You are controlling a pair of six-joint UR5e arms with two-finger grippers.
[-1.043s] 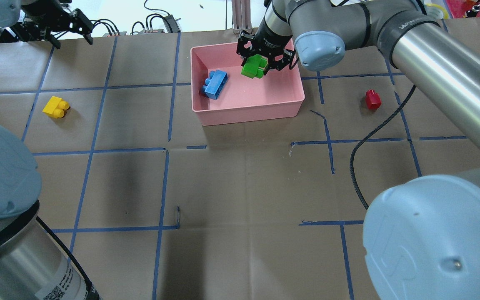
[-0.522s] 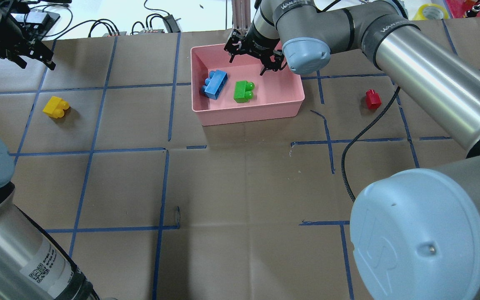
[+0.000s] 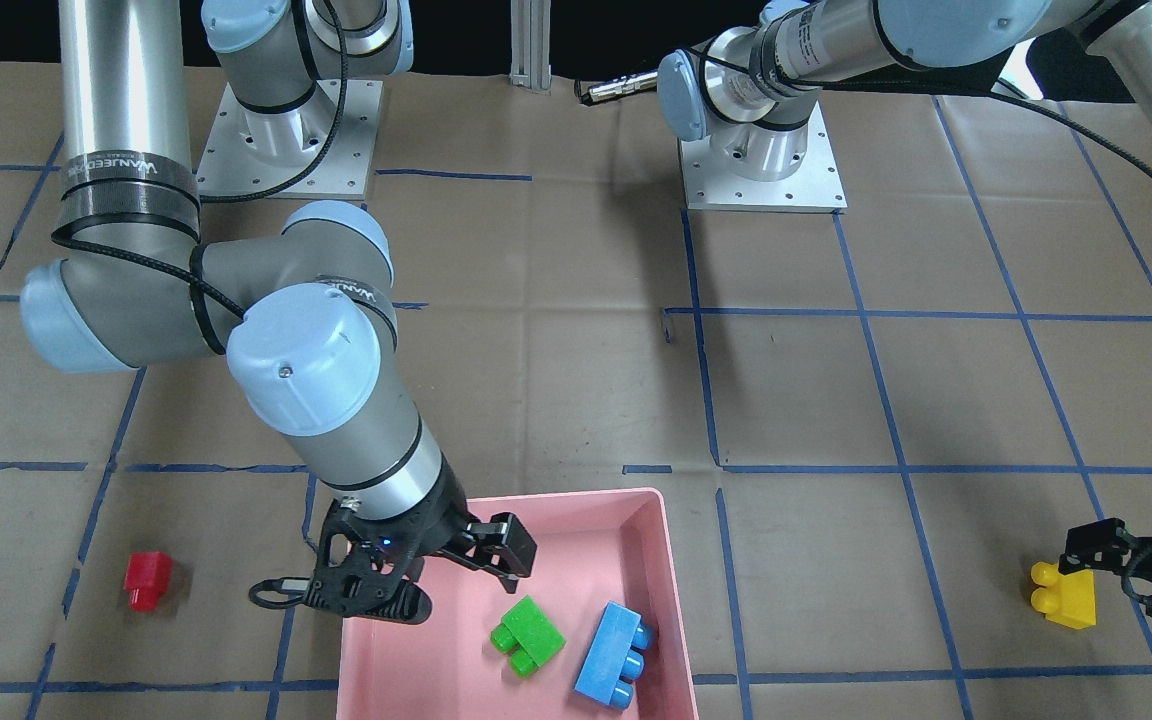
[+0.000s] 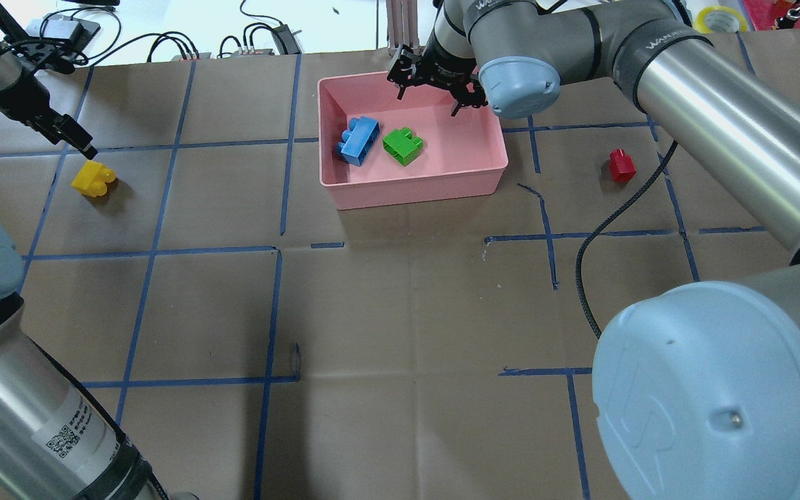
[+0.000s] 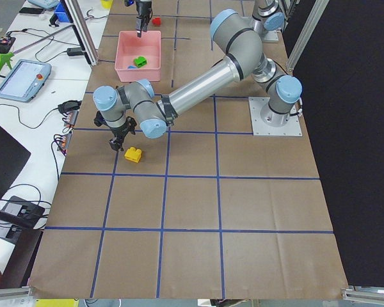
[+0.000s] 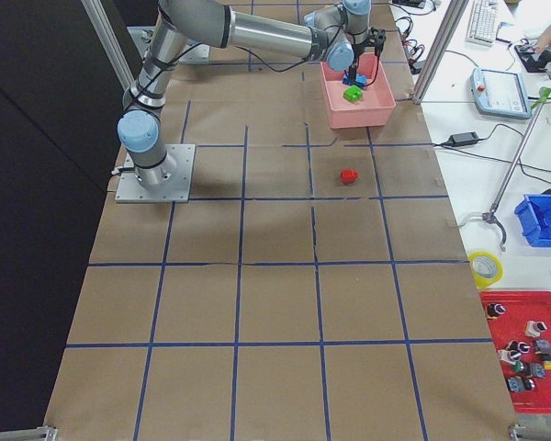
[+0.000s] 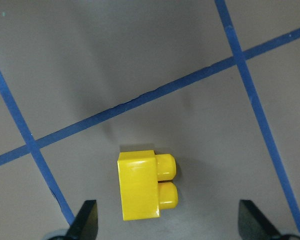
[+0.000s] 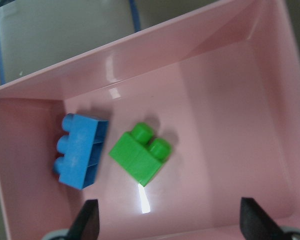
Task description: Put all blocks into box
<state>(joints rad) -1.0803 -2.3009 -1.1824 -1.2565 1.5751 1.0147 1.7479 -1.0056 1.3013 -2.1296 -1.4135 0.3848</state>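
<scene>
My left pincer [image 7: 170, 224] hangs spread above the yellow block [image 7: 140, 185] on the worktop, off-centre toward one finger; closing on its rounded studs may squirt it sideways. My right pincer [image 4: 430, 97], spread and empty, stands over the box [image 4: 414, 191] holding the green block [image 4: 402, 145] and blue block [image 4: 358, 139]; the red block [image 4: 621, 165] lies outside

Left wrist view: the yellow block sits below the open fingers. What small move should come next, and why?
Probably lower the left gripper straight down, nudging it sideways a little so the yellow block is centred. The fingers are open, and the block lies on the table between them, nearer one finger than the other and not yet gripped.
</scene>
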